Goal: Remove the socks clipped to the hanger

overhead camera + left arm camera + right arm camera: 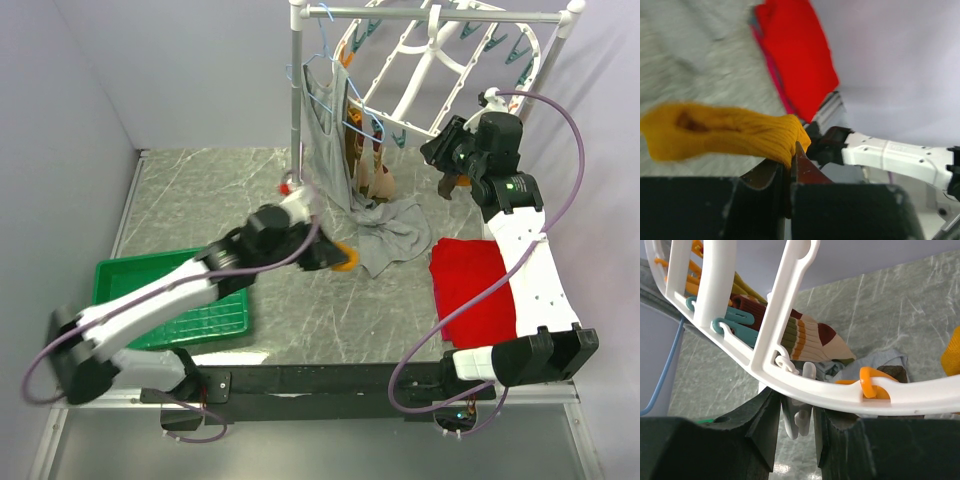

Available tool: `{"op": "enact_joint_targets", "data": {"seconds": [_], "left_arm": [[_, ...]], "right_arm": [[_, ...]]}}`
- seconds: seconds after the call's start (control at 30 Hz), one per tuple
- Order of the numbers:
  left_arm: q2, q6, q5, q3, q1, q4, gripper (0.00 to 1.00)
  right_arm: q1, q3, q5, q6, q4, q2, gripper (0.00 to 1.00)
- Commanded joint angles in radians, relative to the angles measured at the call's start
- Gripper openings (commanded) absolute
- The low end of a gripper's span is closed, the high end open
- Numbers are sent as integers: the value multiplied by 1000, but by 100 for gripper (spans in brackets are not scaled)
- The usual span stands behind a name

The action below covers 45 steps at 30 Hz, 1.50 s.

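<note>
Here the striped sock (815, 337) hung on the hanger (790, 300), upper left of the right gripper (797, 412), grip unclear; the left gripper (790, 170) pinched a yellow sock (730, 132).

A rail (440, 14) stands along the tabletop's (220, 190) far edge. The hanger (418, 80) hangs tilted from it, with socks (368, 172) dangling under its left rim beside a grey top (325, 140). The right arm (520, 240) reaches up from the near right corner, putting the right jaws at the hanger's lower rim. The left arm (170, 290) stretches toward the middle, the left jaws pinching an orange sock (345, 264). A red cloth (475, 285) lies by the right edge. A green tray (120, 268) sits near the left corner and a grey cloth (395, 235) lies mid-tabletop.
</note>
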Motion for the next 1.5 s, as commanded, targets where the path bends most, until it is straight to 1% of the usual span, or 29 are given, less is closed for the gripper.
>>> {"op": "enact_joint_targets", "data": {"seconds": [0.0, 0.03, 0.07, 0.13, 0.17, 0.2, 0.23, 0.27, 0.3, 0.4, 0.43, 0.53, 0.6, 0.63, 0.67, 0.7, 0.73, 0.8, 0.83, 0.93, 1.03, 1.1, 1.17, 1.2, 1.23, 1.27, 1.3, 1.33, 1.47], "left_arm": [[-216, -4, -269, -114, 16, -261, 1], [-251, -25, -299, -133, 24, -335, 1], [-311, -42, -340, -169, 36, -363, 1], [-362, -71, -354, -197, 93, -425, 1], [-405, -85, -374, -205, 117, -508, 1], [-423, -111, -386, -206, 171, -547, 1], [-445, -122, -398, -203, 199, -583, 1], [-481, -136, -417, -199, 223, -666, 1], [-498, -163, -467, -194, 266, -697, 1], [-558, -202, -546, -188, 320, -787, 4], [-569, -213, -556, -193, 329, -805, 7], [-594, -294, -598, -209, 351, -874, 11], [-620, -349, -613, -225, 357, -892, 20], [-630, -364, -627, -238, 357, -900, 30], [-653, -375, -638, -243, 359, -904, 36], [-663, -394, -647, -245, 357, -906, 44], [-670, -398, -664, -242, 359, -909, 59], [-687, -385, -670, -236, 357, -898, 75], [-687, -374, -673, -222, 359, -886, 88], [-666, -316, -663, -179, 357, -868, 99], [-638, -216, -584, -139, 357, -787, 99], [-631, -158, -488, -128, 359, -701, 100], [-640, -135, -411, -140, 359, -635, 99], [-644, -124, -335, -151, 359, -557, 98], [-647, -121, -299, -177, 357, -521, 96], [-653, -121, -267, -194, 357, -478, 95], [-654, -128, -232, -212, 357, -402, 94], [-651, -136, -166, -247, 359, -362, 92], [-571, -168, -37, -286, 333, -243, 87]], "right_arm": [[-5, 45, 21, -22, -23, -9, 17], [-7, 48, 23, -23, -24, -10, 17], [-5, 51, 24, -23, -27, -13, 17], [-5, 54, 24, -26, -26, -15, 17], [-7, 57, 23, -26, -27, -15, 17], [-5, 57, 21, -26, -29, -13, 17], [-5, 57, 21, -28, -30, -15, 17], [-5, 57, 20, -28, -32, -10, 17], [-7, 54, 17, -28, -33, -10, 17], [-5, 44, 11, -20, -29, -15, 17], [-5, 39, 7, -16, -26, -17, 17], [-5, 36, 3, -14, -23, -21, 17], [-4, 39, 4, -17, -30, -21, 17], [-4, 39, 7, -20, -33, -21, 18], [-4, 37, 6, -25, -38, -24, 17], [-5, 37, 9, -28, -38, -26, 18], [-4, 37, 7, -31, -42, -26, 18], [-5, 39, 9, -36, -52, -30, 18], [-4, 37, 6, -36, -55, -29, 19], [-5, 27, -6, -34, -56, -35, 24], [-4, 8, -6, -39, -64, -44, 36], [-5, 5, 7, -46, -73, -47, 44], [-5, 13, 17, -60, -99, -50, 53], [-4, 17, 24, -65, -108, -52, 54], [-4, 19, 32, -74, -130, -58, 55], [-5, 25, 37, -80, -138, -61, 62], [-4, 28, 43, -83, -145, -66, 64], [-4, 31, 58, -94, -163, -75, 68], [-4, 39, 84, -120, -194, -101, 68]]}}
